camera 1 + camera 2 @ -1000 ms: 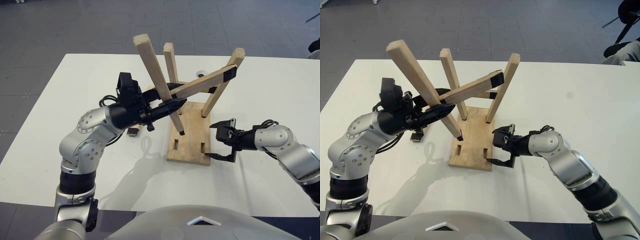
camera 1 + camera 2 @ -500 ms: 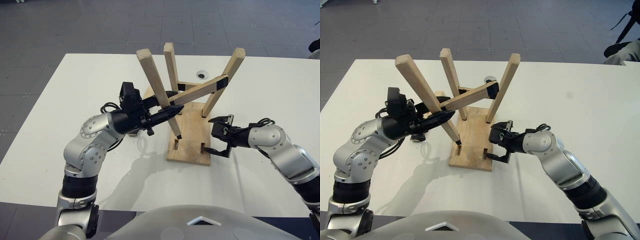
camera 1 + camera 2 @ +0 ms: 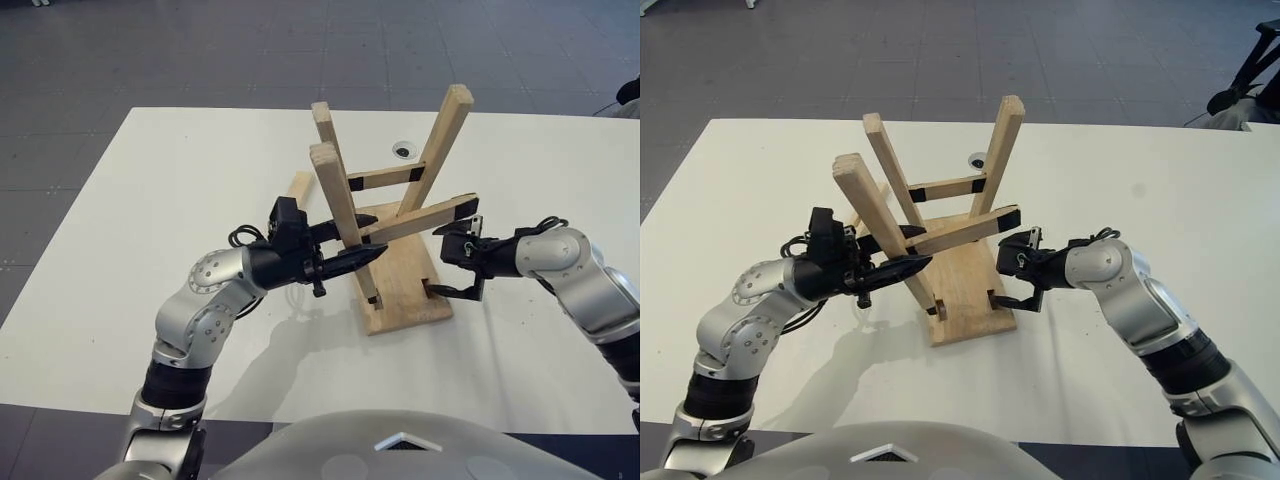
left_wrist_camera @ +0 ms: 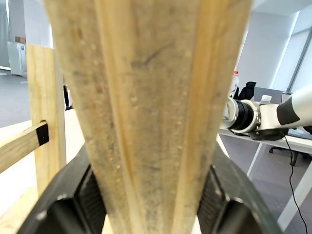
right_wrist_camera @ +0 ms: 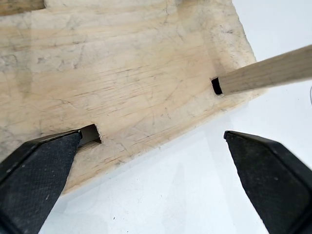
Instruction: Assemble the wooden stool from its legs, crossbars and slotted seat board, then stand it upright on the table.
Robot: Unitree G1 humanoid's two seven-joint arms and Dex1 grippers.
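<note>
Seat board: lies flat on the white tabletop, centre of the frame, turned at a slant to the tabletop's edges.
Held leg: slants up and to the left from the board's near left edge. Its foot is at a slot there.
Left tool: closed on the held leg low down, left of centre. In the left wrist view both pads press against the wood from either side.
Far legs: two stand on the board's far side, tilted towards each other at the foot and spreading apart at the top.
Upper crossbar: joins the two far legs; it has black ends.
Lower crossbar: runs from the held leg out to the right, its black end just beside the right tool.
Right tool: spread wide with nothing in it, at the board's near right corner. One finger sits just beside an empty slot.
Loose wooden piece: lies on the tabletop behind the left arm.
</note>
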